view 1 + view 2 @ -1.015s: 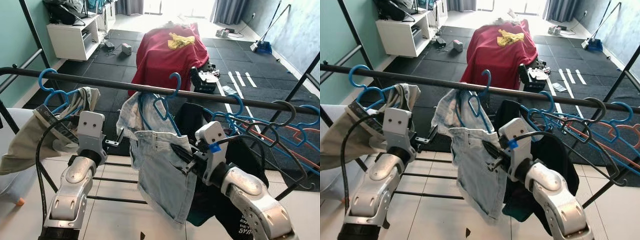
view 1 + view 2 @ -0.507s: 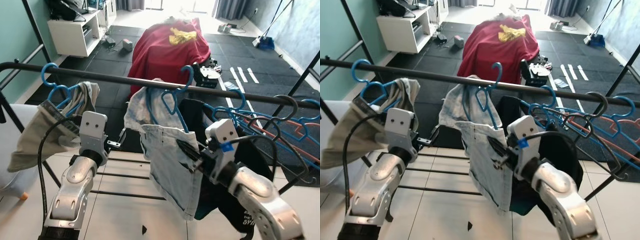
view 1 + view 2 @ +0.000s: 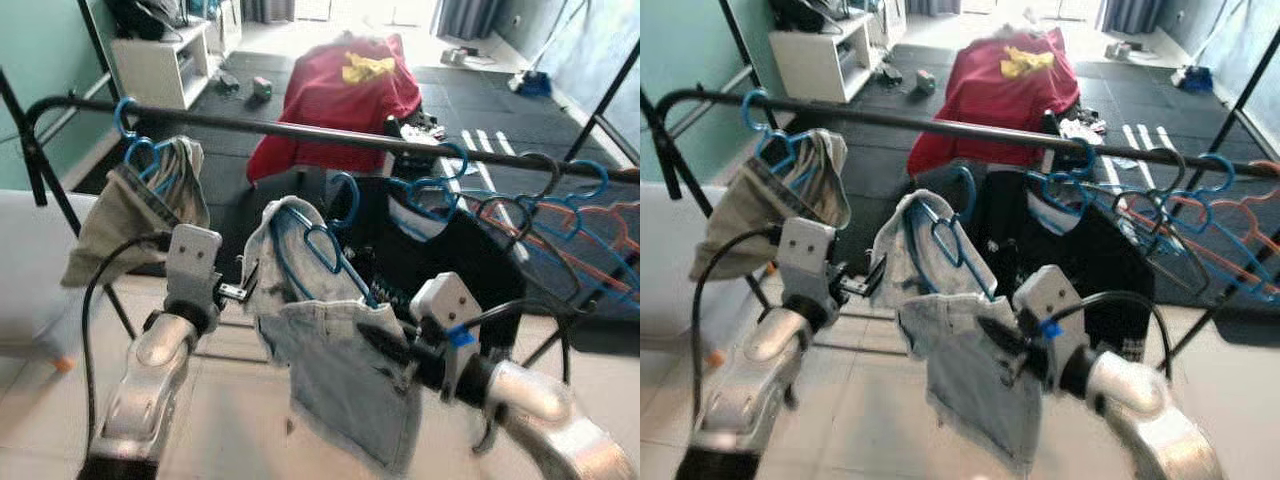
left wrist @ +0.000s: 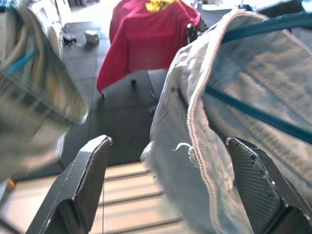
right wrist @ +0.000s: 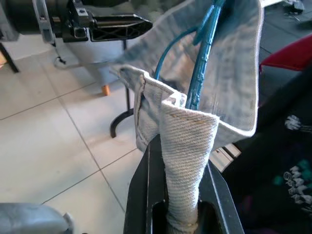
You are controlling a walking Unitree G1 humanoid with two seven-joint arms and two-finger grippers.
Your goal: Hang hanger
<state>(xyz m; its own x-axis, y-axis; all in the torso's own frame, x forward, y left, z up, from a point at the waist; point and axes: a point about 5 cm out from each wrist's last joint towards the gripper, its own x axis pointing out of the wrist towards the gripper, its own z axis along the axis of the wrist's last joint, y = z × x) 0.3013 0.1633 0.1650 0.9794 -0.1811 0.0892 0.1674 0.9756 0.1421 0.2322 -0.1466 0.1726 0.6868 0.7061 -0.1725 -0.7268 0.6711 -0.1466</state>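
Note:
A blue hanger (image 3: 325, 240) carries pale denim shorts (image 3: 340, 370). Its hook (image 3: 345, 192) hangs in the air below the black rail (image 3: 290, 130), apart from it. My right gripper (image 3: 385, 340) is shut on the folded waistband of the shorts (image 5: 183, 141), with the hanger's blue wire (image 5: 204, 58) just beyond the fingers. My left gripper (image 3: 245, 290) stands open beside the shorts' left edge; in the left wrist view its fingers (image 4: 92, 165) are spread wide, and the denim (image 4: 234, 97) lies ahead of them, not gripped.
A beige garment on a blue hanger (image 3: 140, 195) hangs at the rail's left end. A black T-shirt (image 3: 450, 250) and several bare hangers (image 3: 530, 190) crowd the right part. Beyond lie a red-draped heap (image 3: 340, 90) and a white cabinet (image 3: 160, 60).
The hanger's hook, over the rail before, is now below it and off it, the shorts still in my right gripper. The whole view has also shifted, so the camera moved.

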